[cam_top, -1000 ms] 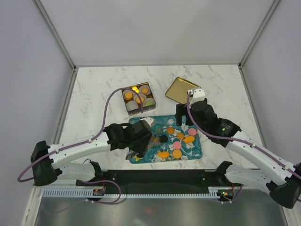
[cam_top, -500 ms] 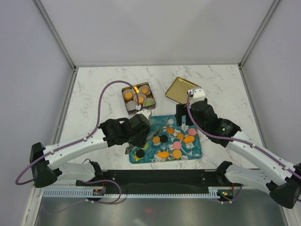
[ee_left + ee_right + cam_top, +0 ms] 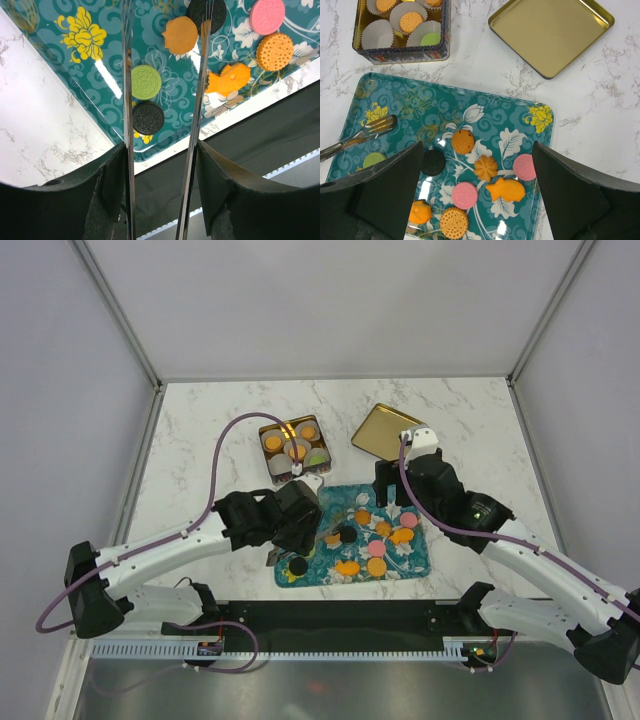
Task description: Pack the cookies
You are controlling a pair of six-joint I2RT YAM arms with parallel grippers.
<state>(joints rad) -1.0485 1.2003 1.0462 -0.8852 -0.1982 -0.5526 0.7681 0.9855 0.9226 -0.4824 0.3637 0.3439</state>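
Several cookies [image 3: 377, 566], orange, pink and black, lie on the teal tray [image 3: 418, 562]. My left gripper [image 3: 290, 525] holds metal tongs [image 3: 126, 100] over the tray's left part. Between the blades I see a green cookie [image 3: 146, 82] and a black cookie [image 3: 148, 118] lying on the tray. The tong tips [image 3: 387, 124] hold nothing in the right wrist view. My right gripper [image 3: 392, 495] is open and empty above the tray's far right; below it lie a pink cookie [image 3: 465, 195] and a fish-shaped orange one [image 3: 506, 190].
A square tin [image 3: 278, 472] with white paper cups, some holding orange cookies and one holding a green one, stands behind the tray. Its gold lid [image 3: 385, 430] lies upside down at the far right. The table's black front edge [image 3: 250, 150] runs just in front of the tray.
My left gripper has moved from the tray's near-left corner back and a little left with the tongs. A black cookie now shows at that corner. The right arm has barely moved.
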